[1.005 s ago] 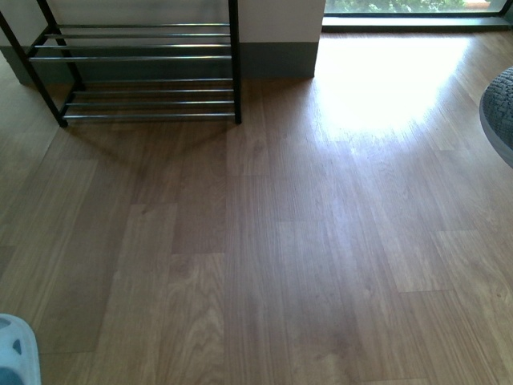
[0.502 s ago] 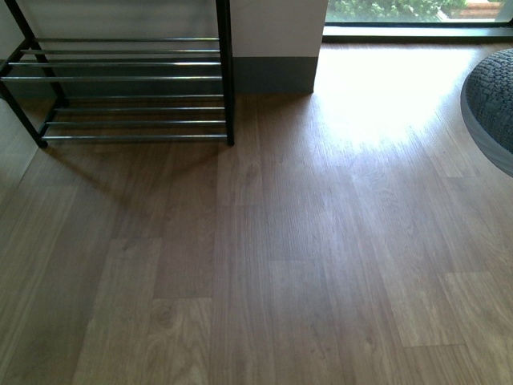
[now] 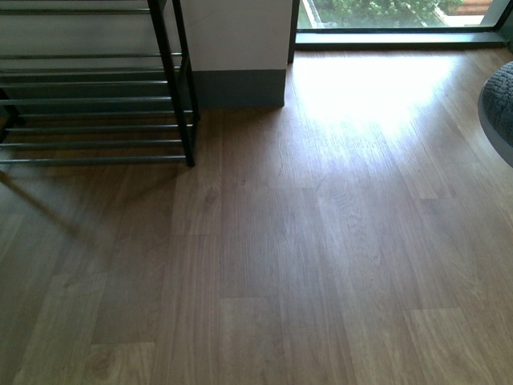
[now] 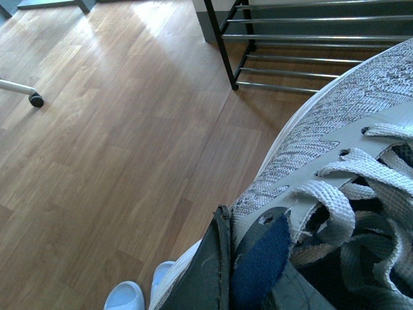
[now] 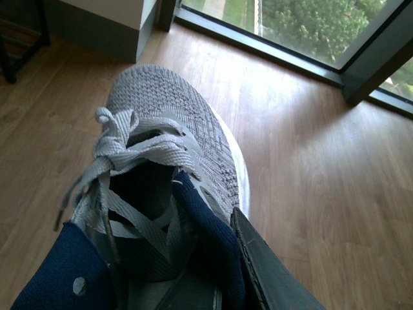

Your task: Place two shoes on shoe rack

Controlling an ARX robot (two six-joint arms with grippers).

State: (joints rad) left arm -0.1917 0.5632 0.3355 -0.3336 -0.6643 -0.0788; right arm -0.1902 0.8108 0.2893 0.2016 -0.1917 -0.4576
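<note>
Sneakers-wise, left tool (image 4: pixel 251 284) gripped the left sneaker (image 4: pixel 335 148), right tool (image 5: pixel 226 284) gripped the right sneaker (image 5: pixel 174 123), and I had moved closer to the shoe rack (image 3: pixel 96 100), so racking looked imminent.

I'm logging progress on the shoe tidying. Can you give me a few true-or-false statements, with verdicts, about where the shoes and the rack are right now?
1. Each gripper holds a grey sneaker. True: the left gripper clamps one grey sneaker, and the right gripper clamps the other grey sneaker.
2. One sneaker already sits on the shoe rack. False: the rods in view carry no shoe, and both sneakers are in the grippers.
3. The pale blue slides are on the rack. False: they lie on the wooden floor.
4. In the front view, the rack stands left of the window. True.
</note>
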